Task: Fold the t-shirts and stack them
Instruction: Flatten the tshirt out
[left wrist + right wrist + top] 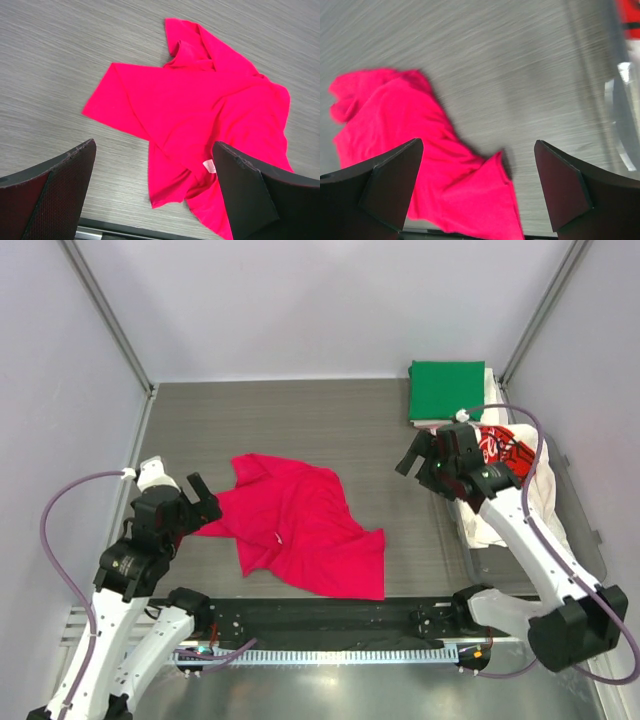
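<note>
Crumpled magenta-red cloth t-shirt point(300, 530) lies unfolded at the middle of the grey wood-grain bench point(300, 420). Left hand point(200, 502) sits by the shirt's left edge, fingers spread wide, holding nothing. Right hand point(425, 458) is at the right of the bench, apart from the shirt, fingers likewise wide and empty. Folded green t-shirt point(447, 390) rests at the far right corner. White t-shirt with red-black print point(505, 445) lies beneath the right arm.

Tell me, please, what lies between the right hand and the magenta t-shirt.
Only bare tabletop, as the top external view shows.
</note>
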### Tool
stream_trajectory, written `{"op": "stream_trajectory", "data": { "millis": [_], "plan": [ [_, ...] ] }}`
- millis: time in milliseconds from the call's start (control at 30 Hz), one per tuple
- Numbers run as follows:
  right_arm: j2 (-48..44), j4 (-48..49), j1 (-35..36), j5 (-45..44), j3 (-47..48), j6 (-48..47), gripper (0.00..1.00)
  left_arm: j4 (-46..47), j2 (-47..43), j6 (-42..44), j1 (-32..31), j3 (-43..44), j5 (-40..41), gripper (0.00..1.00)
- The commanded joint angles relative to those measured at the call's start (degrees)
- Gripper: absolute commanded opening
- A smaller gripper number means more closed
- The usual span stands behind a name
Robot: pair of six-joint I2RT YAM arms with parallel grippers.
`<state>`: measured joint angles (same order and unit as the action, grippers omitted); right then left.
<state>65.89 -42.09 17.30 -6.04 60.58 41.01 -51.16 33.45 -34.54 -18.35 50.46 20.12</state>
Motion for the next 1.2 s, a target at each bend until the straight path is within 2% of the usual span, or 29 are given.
{"op": "stream_trajectory", "data": {
  "millis": [0,67,100,167,200,267,333,467,533,633,767,833,867,933,967,1033,1067,1100,1133,1167],
  "plan": [
    [-3.31,7.17,6.13,5.25,-4.84,1.78,1.00,-0.18,0.21,0.79,0.07,1.31,3.26,1.00],
    [-2.62,9.38,11.94,4.64,-6.60,3.72,1.00,1.58,0.82,2.19,0.07,0.96,3.61,1.00],
    [-1.82,10.43,18.49,3.59,-6.52,4.50,1.00,2.28,1.96,2.55,0.07,0.61,3.96,1.00],
    [1.42,10.36,24.77,-1.13,-5.13,6.26,1.00,3.52,3.98,1.42,0.07,-0.35,4.84,1.00],
    [2.83,9.75,30.80,-3.25,-4.60,6.97,1.00,3.69,5.21,-0.59,0.15,-0.79,4.58,0.99],
    [4.77,7.12,35.24,-9.12,-3.54,11.07,0.99,2.82,9.77,-3.76,0.50,-2.02,5.88,0.97],
    [7.40,6.58,39.80,-11.00,-3.88,13.99,0.99,3.60,13.72,-7.27,3.04,-3.16,4.76,0.96],
    [11.10,6.58,45.01,-13.46,-5.11,17.60,0.99,11.76,16.11,-11.15,10.86,-9.30,-8.57,0.92],
    [12.59,7.89,46.68,-13.56,-5.29,18.40,0.99,14.58,16.91,-12.47,14.28,-10.55,-10.01,0.90],
    [15.92,11.76,49.93,-12.59,-3.02,16.21,0.99,13.46,17.44,-11.25,16.32,-8.29,-11.51,0.88],
    [24.88,11.94,51.61,-10.83,10.67,10.94,0.96,6.96,12.95,-5.80,16.42,-2.13,-6.25,0.89],
    [29.80,10.45,51.52,-10.13,17.61,6.83,0.95,2.50,8.14,-4.92,16.42,0.85,0.57,0.91],
    [35.13,8.10,51.69,-10.04,25.30,5.15,0.95,0.46,6.55,-5.27,16.42,1.65,4.19,0.94],
    [41.31,6.06,51.61,-10.04,32.90,2.07,0.94,-3.58,1.46,-5.88,16.42,2.71,11.13,0.95],
    [47.17,4.83,51.61,-9.95,39.99,-0.73,0.94,-4.38,-0.21,-5.71,16.42,2.72,12.82,0.96],
    [52.82,3.60,51.43,-9.69,47.23,-3.30,0.93,-6.92,-4.43,-6.14,16.33,2.63,15.90,0.96],
    [56.25,1.76,51.34,-8.64,55.18,-5.14,0.93,-8.51,-4.45,-7.54,16.15,2.98,19.31,0.96],
    [62.20,0.53,51.17,-8.29,59.35,-6.11,0.93,-9.57,-4.54,-8.77,16.06,3.07,19.95,0.96],
    [65.65,-0.79,50.73,-8.11,66.96,-6.56,0.93,-9.14,-4.97,-8.52,15.98,2.72,19.52,0.96],
    [68.21,-3.07,50.47,-7.93,70.26,-6.91,0.93,-8.79,-5.15,-8.43,16.06,2.46,19.17,0.96]
  ]
}}
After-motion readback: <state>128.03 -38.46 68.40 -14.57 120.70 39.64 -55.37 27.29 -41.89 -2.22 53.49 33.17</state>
